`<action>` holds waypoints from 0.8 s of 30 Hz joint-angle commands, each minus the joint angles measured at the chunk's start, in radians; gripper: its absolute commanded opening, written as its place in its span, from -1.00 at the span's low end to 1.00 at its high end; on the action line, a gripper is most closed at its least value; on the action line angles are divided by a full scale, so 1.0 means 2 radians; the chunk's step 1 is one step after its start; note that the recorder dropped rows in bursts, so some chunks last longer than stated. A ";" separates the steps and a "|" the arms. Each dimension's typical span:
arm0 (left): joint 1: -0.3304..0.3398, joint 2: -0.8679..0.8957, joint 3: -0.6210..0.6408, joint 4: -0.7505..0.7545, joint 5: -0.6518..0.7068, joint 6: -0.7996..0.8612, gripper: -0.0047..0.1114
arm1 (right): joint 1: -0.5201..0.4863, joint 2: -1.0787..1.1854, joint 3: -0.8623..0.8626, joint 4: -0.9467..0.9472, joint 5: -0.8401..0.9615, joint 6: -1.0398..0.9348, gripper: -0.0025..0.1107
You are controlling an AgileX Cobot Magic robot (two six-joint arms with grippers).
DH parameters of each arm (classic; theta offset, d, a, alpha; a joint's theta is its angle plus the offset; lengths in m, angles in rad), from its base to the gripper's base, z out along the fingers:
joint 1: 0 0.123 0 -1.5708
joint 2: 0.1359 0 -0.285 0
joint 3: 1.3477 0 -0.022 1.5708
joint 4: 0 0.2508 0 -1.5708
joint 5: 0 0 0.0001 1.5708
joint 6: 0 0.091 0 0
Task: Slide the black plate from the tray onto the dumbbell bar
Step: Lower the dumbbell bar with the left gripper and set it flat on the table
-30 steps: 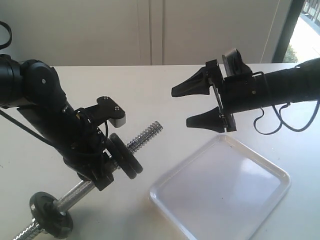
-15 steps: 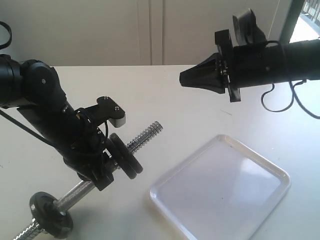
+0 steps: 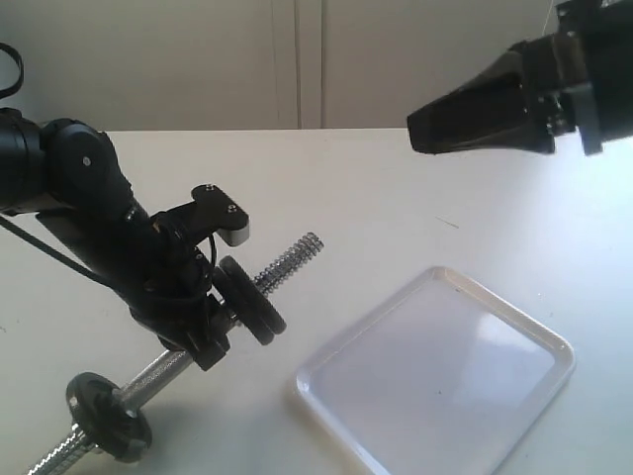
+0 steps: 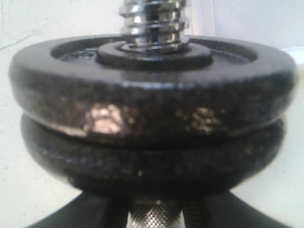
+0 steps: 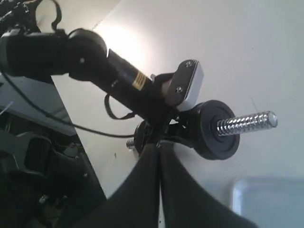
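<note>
It looks like a robot lab: black robot arms reach over a white table by a plain wall.

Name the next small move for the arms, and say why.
Probably lower the raised end of the short chrome dumbbell bar to the table: the white plastic tray lies empty, the round black iron plate already sits on the bar beside another disc, the left claw grips the bar, and the shut right claw hangs clear above.

Reaches the left arm low and slanting, left end effector clamped around the dumbbell bar. Holds the right arm raised, right end effector pressed together, tips pointing toward the left arm.
</note>
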 commanded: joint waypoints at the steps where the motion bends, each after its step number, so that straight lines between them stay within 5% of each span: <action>1: -0.001 -0.023 -0.012 -0.043 -0.056 -0.001 -0.92 | -0.003 -0.084 0.068 -0.040 -0.013 0.015 -0.96; 6: -0.001 0.016 -0.055 -0.045 -0.062 0.001 -0.92 | -0.003 -0.169 0.134 -0.119 -0.096 0.073 -0.96; 24: -0.030 0.189 -0.315 -0.079 -0.043 0.001 -0.92 | 0.009 -0.178 0.151 -0.150 -0.097 0.098 -0.96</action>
